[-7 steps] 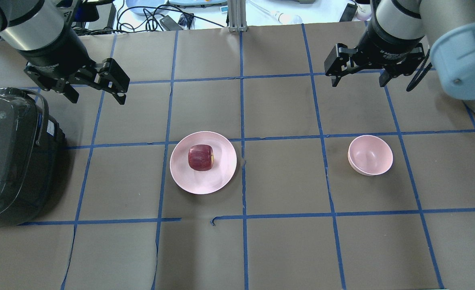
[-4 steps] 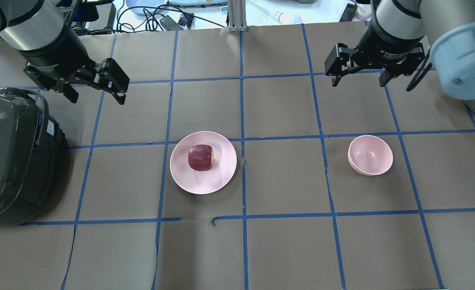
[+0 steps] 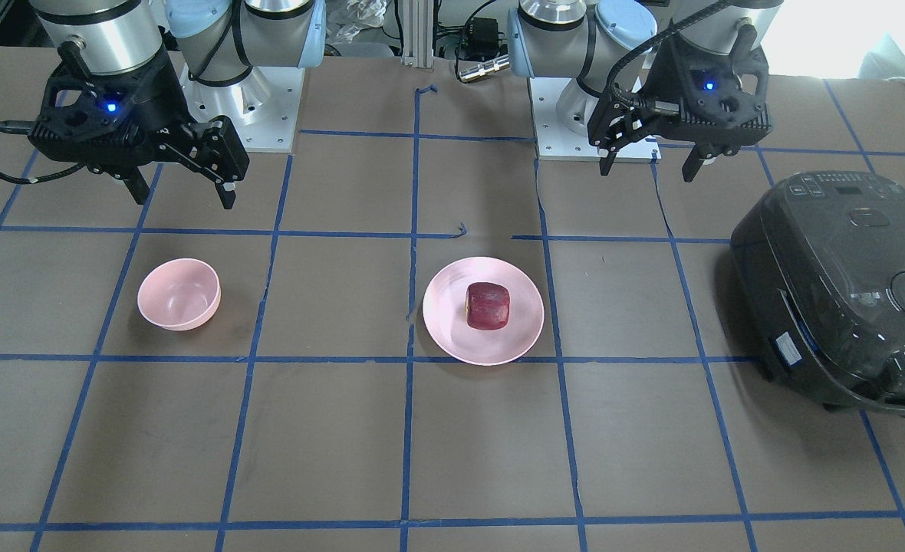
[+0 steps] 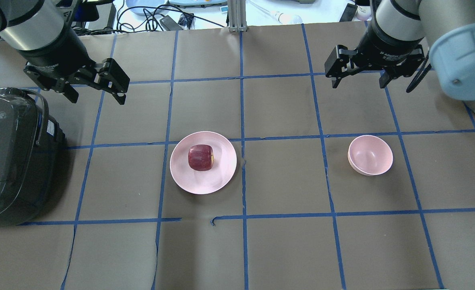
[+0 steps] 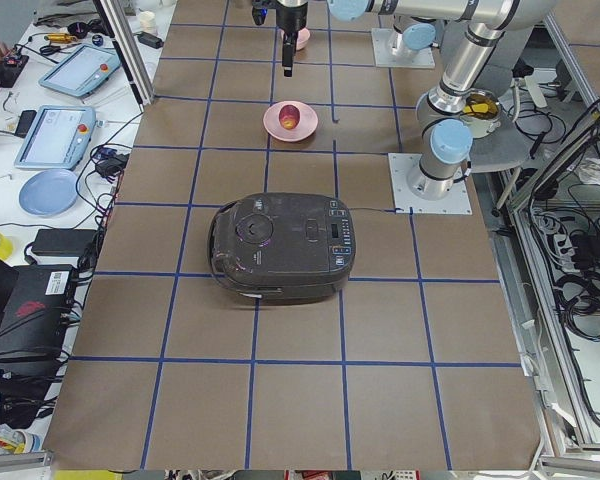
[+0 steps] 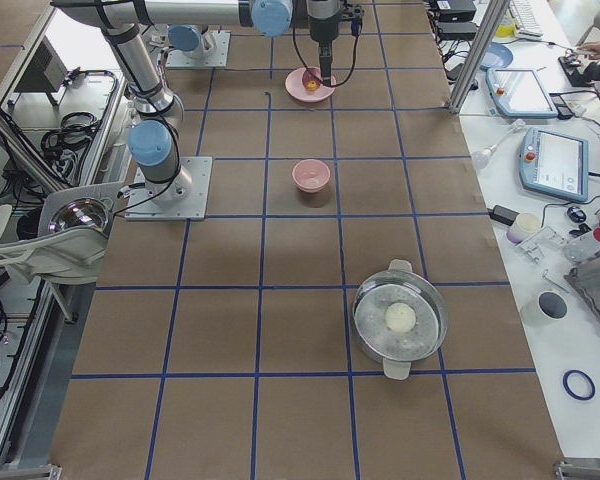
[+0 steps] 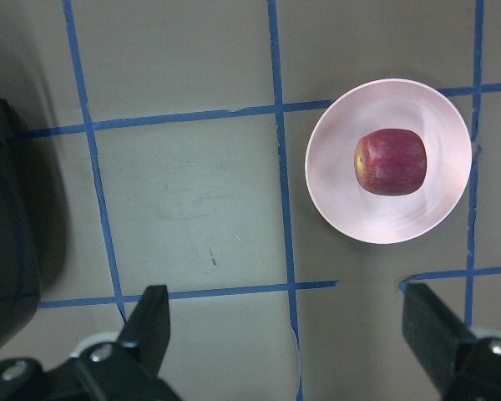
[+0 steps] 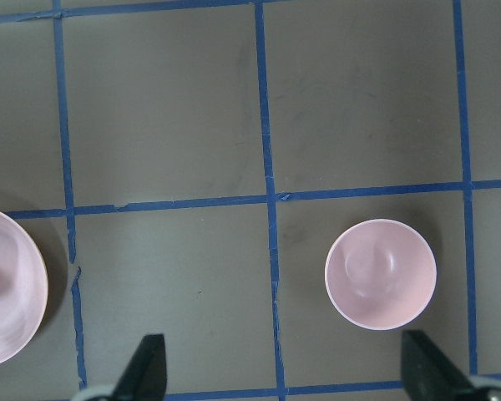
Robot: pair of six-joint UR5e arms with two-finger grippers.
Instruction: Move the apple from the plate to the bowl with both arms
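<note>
In the middle of the plate [image 4: 217,182] sits the apple [image 4: 200,158], its yellow patch turned toward the bowl [image 4: 370,154], which stands well apart from the plate on the robot's right. Plate and bowl are both on the brown bench [image 4: 286,249]. That spread looks deliberate: the plate falls on the left arm's side and the bowl on the right arm's, so I judge the fruit is meant to pass from one claw to the other over the gap beside the plate. The left claw [image 4: 97,98] hangs high, offset from the plate toward the cooker side, with its fingers spread wide and nothing between them. The right claw [image 4: 358,83] hangs high on the bowl side of the plate, equally wide and empty. Neither touches anything, so the pick-up has not begun. A dark rice cooker [image 4: 8,161] sits on the opposite side of the plate from the bowl. That keeps it off the carry path, though it may crowd the left arm's descent. A lidded steel pot [image 6: 400,320] lies farther from the plate than the bowl does, also out of the way.
</note>
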